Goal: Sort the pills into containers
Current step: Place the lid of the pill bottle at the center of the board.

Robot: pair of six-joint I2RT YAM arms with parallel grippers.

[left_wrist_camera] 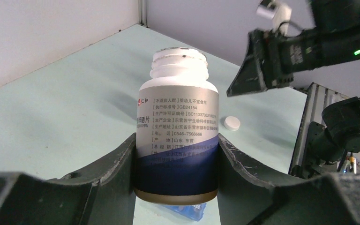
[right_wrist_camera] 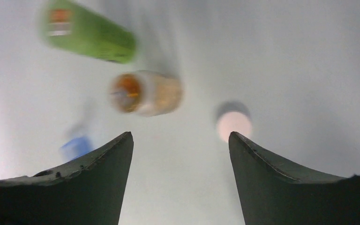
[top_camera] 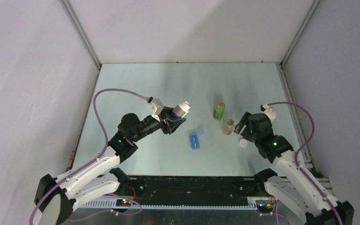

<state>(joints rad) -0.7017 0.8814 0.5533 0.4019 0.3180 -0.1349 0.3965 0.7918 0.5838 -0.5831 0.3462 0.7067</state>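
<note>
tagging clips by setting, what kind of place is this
Most likely a robot test booth: plain white walls box in a pale green table, and a left arm and right arm are bolted at its near edge.

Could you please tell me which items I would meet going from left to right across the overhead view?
White bottle → blue pill organizer → green bottle → amber bottle → white cap.
</note>
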